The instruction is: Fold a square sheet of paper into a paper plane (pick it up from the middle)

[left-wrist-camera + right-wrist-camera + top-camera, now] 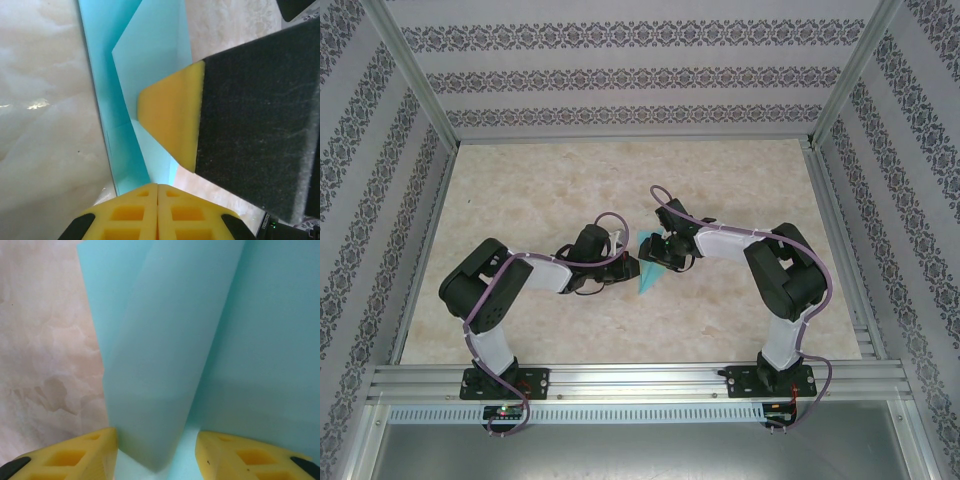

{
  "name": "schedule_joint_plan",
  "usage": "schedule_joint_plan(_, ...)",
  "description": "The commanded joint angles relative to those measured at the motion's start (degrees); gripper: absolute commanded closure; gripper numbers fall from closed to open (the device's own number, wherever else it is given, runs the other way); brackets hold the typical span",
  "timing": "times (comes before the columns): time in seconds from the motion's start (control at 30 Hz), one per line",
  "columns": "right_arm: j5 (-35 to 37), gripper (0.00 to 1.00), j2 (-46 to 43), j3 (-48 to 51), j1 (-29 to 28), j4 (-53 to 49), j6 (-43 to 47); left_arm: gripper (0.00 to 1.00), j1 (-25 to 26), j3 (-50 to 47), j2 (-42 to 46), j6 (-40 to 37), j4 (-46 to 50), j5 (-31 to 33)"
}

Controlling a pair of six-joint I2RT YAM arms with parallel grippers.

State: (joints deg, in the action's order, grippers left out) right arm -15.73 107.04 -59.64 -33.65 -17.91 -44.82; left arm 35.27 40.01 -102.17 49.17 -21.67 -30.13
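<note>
Yellow-tipped and clenched shut, the left gripper point(157, 187) sits at the edge of the blue paper plane point(150, 75) lying mid-way across the table point(540, 180), the right gripper point(157, 440) released, jaws astride a raised flap, open room toward every edge.

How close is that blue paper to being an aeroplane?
Done: the paper is already a narrow pointed dart in the top view, with folded layers overlapping in the left wrist view. In hand: the right gripper stands open around a raised flap; the left gripper is shut by the paper's edge. Left: probably pressing that flap flat and a final crease or two.
</note>
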Motion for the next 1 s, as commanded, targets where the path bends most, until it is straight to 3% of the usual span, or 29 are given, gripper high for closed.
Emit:
schedule_joint_plan(0.0, 4.4, 0.51, 9.1, 4.3, -0.9, -6.4, 1.1, 0.91, -0.4, -1.4, 1.8, 0.4, -1.7, 1.5)
schedule_joint_plan(0.1, 4.4, 0.51, 9.1, 4.3, -1.0, -6.4, 1.1, 0.91, -0.3, -2.2, 3.3, -0.1, -1.0, 2.5)
schedule_joint_plan(0.47, 4.4, 0.51, 9.7, 4.2, -1.2, -6.3, 1.0, 0.86, 0.3, -3.2, 1.9, 3.1, -11.5, -3.7)
schedule_joint_plan(0.97, 3.2, 0.5, 8.5, 4.3, -1.3, -5.8, 0.4, 0.87, 0.9, -1.9, -3.1, 5.4, -11.9, -1.5)
